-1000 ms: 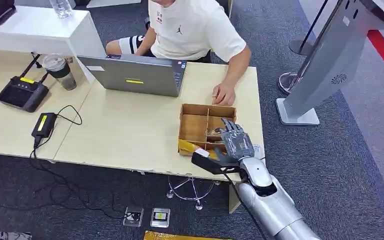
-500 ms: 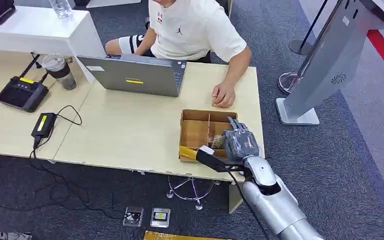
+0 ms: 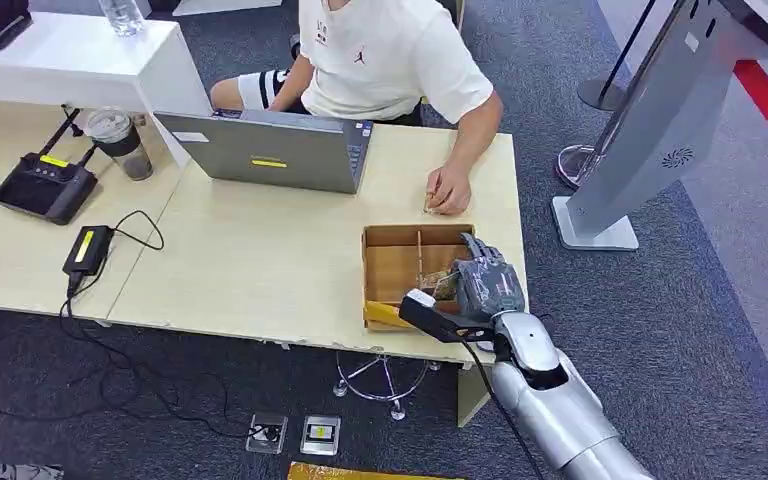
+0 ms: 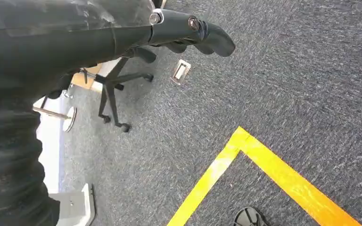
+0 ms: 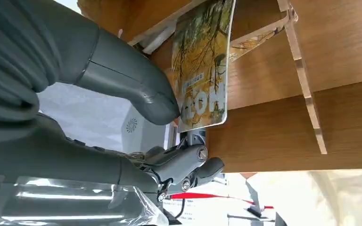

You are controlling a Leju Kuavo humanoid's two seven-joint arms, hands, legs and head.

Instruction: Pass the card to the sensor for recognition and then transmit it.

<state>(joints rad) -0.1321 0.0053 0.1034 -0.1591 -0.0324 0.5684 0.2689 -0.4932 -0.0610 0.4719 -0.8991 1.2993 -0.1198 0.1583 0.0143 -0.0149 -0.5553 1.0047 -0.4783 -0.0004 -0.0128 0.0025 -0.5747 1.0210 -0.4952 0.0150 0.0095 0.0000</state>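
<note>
One card, thin, stiff, glossy, likely slippery; right hand pinches its edge over wooden box. Left hand hangs, holding nothing, fingers curled in.

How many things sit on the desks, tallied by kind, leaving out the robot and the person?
Electronics: 3, a laptop, a remote controller, a power adapter.
Drinks cups: 1, cup.
Wooden trays: 1, tray.
Cards: 1, card, against the right hand.
Total: 6.
</note>
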